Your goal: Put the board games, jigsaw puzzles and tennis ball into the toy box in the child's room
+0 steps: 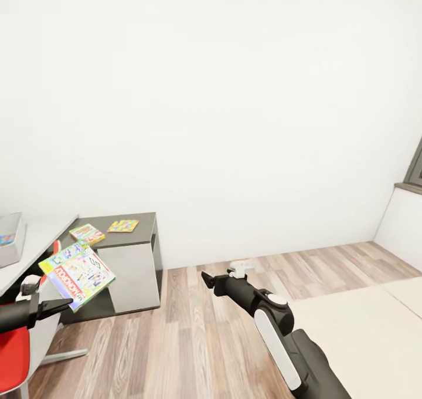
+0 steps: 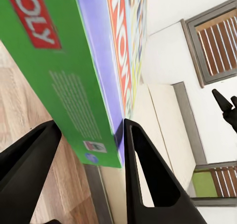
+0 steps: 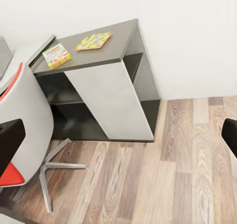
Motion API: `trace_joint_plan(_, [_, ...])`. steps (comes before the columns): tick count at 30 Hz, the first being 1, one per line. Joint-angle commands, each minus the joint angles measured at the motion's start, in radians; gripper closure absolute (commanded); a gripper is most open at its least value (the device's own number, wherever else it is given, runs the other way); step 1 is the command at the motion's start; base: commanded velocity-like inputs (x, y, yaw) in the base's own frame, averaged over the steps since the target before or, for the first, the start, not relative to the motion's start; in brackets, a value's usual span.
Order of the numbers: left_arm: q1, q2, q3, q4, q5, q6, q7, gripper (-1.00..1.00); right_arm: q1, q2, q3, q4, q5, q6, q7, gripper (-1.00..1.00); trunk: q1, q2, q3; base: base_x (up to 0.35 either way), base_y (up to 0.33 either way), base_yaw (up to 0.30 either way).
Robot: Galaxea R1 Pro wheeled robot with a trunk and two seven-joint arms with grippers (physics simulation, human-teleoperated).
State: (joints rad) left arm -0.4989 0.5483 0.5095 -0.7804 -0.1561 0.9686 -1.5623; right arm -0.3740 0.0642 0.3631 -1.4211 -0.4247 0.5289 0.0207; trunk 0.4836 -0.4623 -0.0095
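Against a plain white wall, we see the table (image 1: 126, 220) carrying two jigsaw puzzles (image 1: 123, 226), with the toy box (image 1: 12, 240) at its pale end. Our left gripper (image 2: 89, 135) clamps the green-edged board game (image 1: 77, 273); our right gripper (image 1: 206, 279) hangs empty over the floor, jaws spread.

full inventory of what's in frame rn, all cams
Monopoly board game: 1, green-edged box with white busy cover, held in the air in front of the table.
Jigsaw puzzle: 1, yellow-pink-green-blue pattern, on the dark table section.
Second flat box: 1, multicoloured with green edge, beside the puzzle.
Toy box: 1, light grey, on the pale desk top, cut off by the frame edge.
Table: 1, pale top joined to dark grey section with white panel.
Chair: 1, red seat, white shell.
Bed: 1, beige.
Left gripper: black, jaws clamped on the Monopoly box edge.
Right gripper: black, empty, over the floor.
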Motion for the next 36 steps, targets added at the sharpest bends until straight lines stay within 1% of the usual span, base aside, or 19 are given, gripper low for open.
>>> trace_joint_plan(1, [-0.001, -0.001, 0.003, 0.000, -0.009, 0.010, -0.009, 1.00, 0.000, 0.000, -0.001, -0.001, 0.000, 0.005, 0.002, -1.00, -0.003, 0.006, 0.003, 0.325, 0.006, 0.216])
trace_joint_plan(4, [-0.001, -0.001, 0.003, 0.000, -0.009, 0.010, -0.009, 1.00, 0.000, 0.000, -0.001, -0.001, 0.000, 0.004, 0.002, -1.00, -0.014, 0.027, 0.016, 0.325, 0.003, 0.197])
trace_joint_plan(9, [-0.001, -0.001, 0.003, 0.000, -0.008, 0.010, -0.009, 1.00, 0.000, 0.000, -0.002, -0.002, 0.000, 0.005, 0.002, -1.00, -0.034, 0.062, 0.033, 0.325, 0.001, 0.057])
trace_joint_plan(13, [-0.001, -0.001, 0.003, 0.000, -0.008, 0.010, -0.009, 1.00, 0.000, 0.001, -0.003, -0.002, 0.000, 0.007, 0.002, -1.00, -0.034, 0.062, 0.033, 0.325, 0.000, 0.142])
trace_joint_plan(19, [-0.001, -0.001, 0.003, 0.000, -0.004, 0.008, -0.009, 1.00, 0.000, 0.001, -0.002, -0.001, 0.000, 0.009, 0.001, -1.00, -0.034, 0.062, 0.033, 0.276, 0.000, 0.267])
trace_joint_plan(29, [-0.001, -0.001, 0.003, 0.000, 0.001, 0.005, -0.009, 1.00, 0.000, 0.001, -0.001, -0.001, -0.002, 0.010, 0.001, -1.00, -0.034, 0.062, 0.033, 0.033, 0.005, 0.285])
trace_joint_plan(36, [-0.001, -0.001, 0.005, 0.000, 0.001, 0.005, -0.009, 1.00, 0.000, 0.000, -0.001, -0.001, 0.000, 0.010, 0.001, -1.00, -0.034, 0.062, 0.033, -0.029, 0.200, 0.286])
